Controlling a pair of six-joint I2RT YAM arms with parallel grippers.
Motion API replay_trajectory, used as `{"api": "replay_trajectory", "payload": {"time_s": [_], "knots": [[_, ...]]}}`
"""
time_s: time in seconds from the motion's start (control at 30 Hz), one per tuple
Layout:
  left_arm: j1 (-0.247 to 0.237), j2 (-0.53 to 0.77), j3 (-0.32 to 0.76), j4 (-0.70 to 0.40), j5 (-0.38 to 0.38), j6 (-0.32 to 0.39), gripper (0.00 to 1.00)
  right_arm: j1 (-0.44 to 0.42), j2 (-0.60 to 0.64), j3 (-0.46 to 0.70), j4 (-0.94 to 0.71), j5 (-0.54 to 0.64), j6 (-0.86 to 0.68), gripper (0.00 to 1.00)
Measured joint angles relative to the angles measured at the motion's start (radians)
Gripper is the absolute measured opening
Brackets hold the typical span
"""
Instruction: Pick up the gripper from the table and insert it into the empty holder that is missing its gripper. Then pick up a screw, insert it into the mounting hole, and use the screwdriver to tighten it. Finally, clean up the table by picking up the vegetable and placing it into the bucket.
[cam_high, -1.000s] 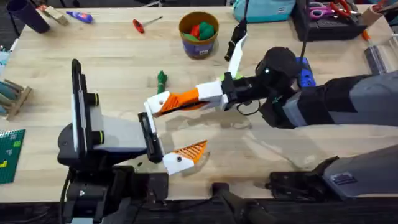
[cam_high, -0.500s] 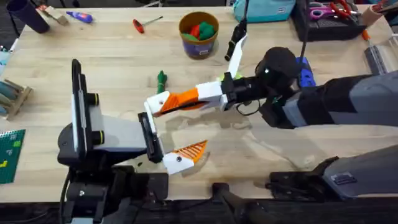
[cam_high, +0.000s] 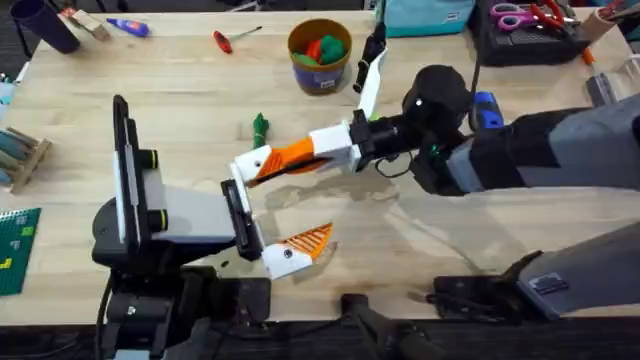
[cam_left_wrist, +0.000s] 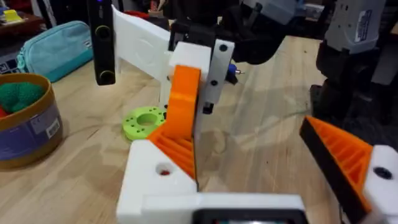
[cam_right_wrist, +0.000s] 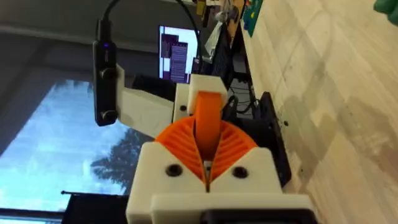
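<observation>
Overhead: one vegetable (cam_high: 260, 127), one bucket (cam_high: 319, 56), right gripper (cam_high: 293, 156) clamping the gripper (cam_high: 288, 157).

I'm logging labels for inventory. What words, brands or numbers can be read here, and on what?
None can be read.
Round orange-tan bucket: markings on its dark blue label band, too small and blurred.
Screen beyond the table: lines of text, too blurred.

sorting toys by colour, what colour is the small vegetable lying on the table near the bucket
Dark green. The vegetable shows best in the overhead view, lying left of the bucket.
</observation>
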Motion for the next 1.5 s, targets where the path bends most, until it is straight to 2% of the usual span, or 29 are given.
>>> {"api": "replay_trajectory", "payload": {"time_s": [0.67,0.7,0.73,0.83,0.87,0.9,1.23,1.5], "knots": [[0.003,0.0,0.0,0.001,-0.003,0.002,0.986,-0.002,0.008,0.018,-0.004,-0.016,-0.008,0.007],[0.003,0.0,0.0,0.001,-0.003,0.002,0.986,-0.002,0.008,0.018,-0.006,-0.017,-0.007,0.049],[0.003,0.0,0.0,0.001,-0.002,0.001,0.986,-0.002,0.008,0.018,-0.007,-0.016,-0.007,0.144],[0.0,0.0,0.0,-0.002,0.007,0.0,0.986,-0.002,0.008,0.029,0.0,-0.016,-0.009,0.578],[0.0,0.0,0.0,-0.002,0.007,0.0,0.986,-0.001,0.008,0.033,0.003,-0.016,-0.012,0.683],[0.0,0.0,0.0,-0.002,0.007,0.0,0.986,0.0,0.008,0.035,0.004,-0.015,-0.015,0.715],[0.0,0.0,0.0,-0.002,0.007,-0.002,0.986,-0.003,0.008,0.037,0.004,-0.013,-0.015,0.732],[0.0,0.0,0.0,-0.002,0.007,-0.002,0.986,-0.04,0.008,0.037,0.002,-0.013,-0.025,0.734]]}}
